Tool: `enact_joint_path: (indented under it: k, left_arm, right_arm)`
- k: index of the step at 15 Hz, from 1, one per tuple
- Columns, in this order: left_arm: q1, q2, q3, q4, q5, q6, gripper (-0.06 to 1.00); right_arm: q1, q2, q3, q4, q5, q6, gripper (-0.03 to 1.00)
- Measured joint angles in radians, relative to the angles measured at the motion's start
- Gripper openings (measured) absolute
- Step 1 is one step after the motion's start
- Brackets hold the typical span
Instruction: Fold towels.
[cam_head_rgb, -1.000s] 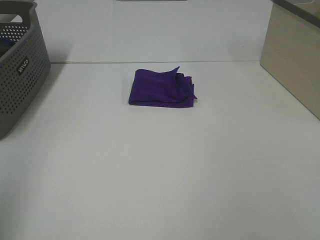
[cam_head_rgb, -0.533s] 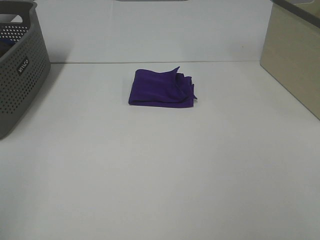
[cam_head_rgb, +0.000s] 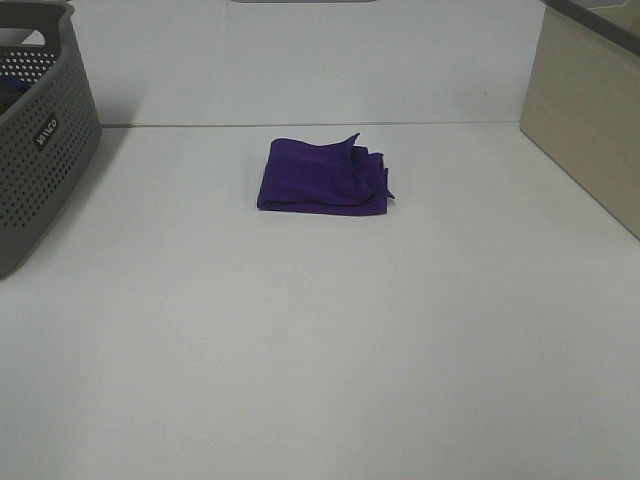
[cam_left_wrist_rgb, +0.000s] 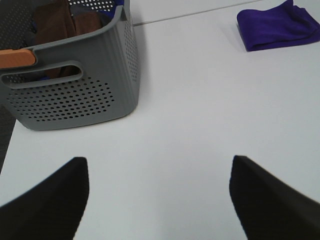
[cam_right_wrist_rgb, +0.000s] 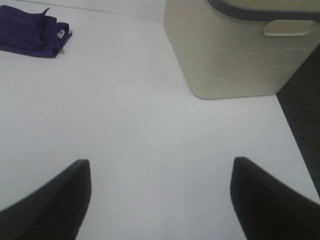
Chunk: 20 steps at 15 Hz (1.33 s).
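Observation:
A deep purple towel (cam_head_rgb: 322, 176) lies folded into a small rectangle on the white table, toward the back middle, with ragged corners on its right side. It also shows in the left wrist view (cam_left_wrist_rgb: 278, 25) and in the right wrist view (cam_right_wrist_rgb: 33, 34), where a small white tag (cam_right_wrist_rgb: 60, 34) shows on its edge. My left gripper (cam_left_wrist_rgb: 157, 197) is open and empty, high over the table near the grey basket. My right gripper (cam_right_wrist_rgb: 160, 197) is open and empty near the beige bin. Neither arm shows in the high view.
A grey perforated basket (cam_head_rgb: 40, 130) stands at the left edge and holds brown and blue cloth (cam_left_wrist_rgb: 60, 22). A beige bin (cam_head_rgb: 590, 110) with a grey rim stands at the right; it also shows in the right wrist view (cam_right_wrist_rgb: 235, 50).

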Motion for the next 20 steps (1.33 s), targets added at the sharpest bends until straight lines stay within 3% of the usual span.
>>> enact_joint_path:
  k: [6, 20]
  left_arm:
    - [-0.002, -0.005, 0.001, 0.038, 0.003, -0.070, 0.72]
    - [-0.002, -0.005, 0.001, 0.034, 0.003, -0.073, 0.72]
  right_arm:
    - [0.000, 0.000, 0.064, -0.002, -0.038, -0.001, 0.76]
    - [0.000, 0.000, 0.064, 0.033, -0.046, -0.001, 0.76]
